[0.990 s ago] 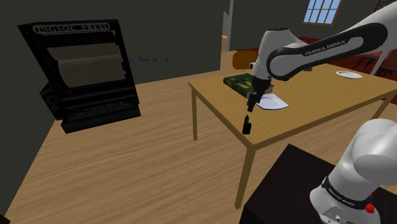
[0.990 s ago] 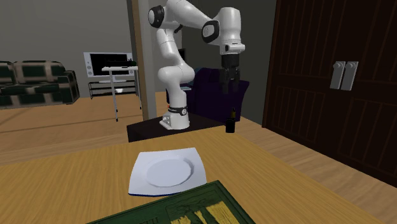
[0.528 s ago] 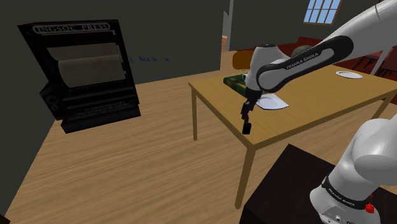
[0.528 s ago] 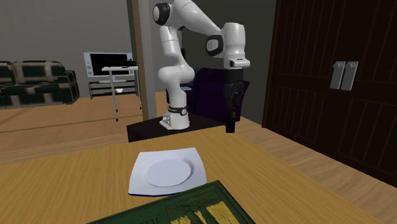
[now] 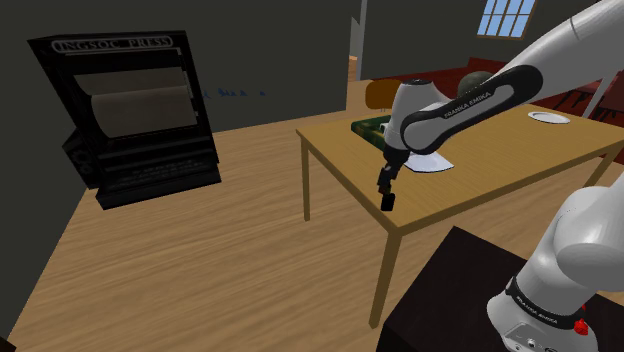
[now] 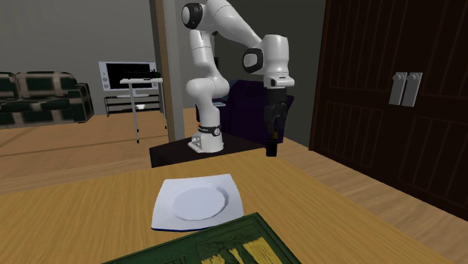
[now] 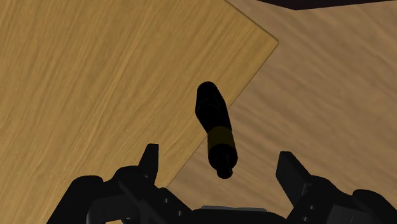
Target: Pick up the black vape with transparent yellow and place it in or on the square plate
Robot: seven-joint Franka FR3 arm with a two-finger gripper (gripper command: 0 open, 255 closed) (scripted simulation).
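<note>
Black vape (image 7: 213, 121), one, upright between wide-open gripper (image 7: 217, 156) fingers, untouched; one square plate (image 6: 196, 202).

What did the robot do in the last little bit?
The arm lowered its jaws over the black vape. They now stand open on either side of it, not gripping it. The vape stayed upright near the table edge, and the square plate didn't move.

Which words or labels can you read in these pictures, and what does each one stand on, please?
"INGSOC PRESS": top of the black press machine.
"FRANKA EMIKA": dark link of the arm.
Blue wall marks: too small to read.
Green book: cover markings, not readable.
</note>
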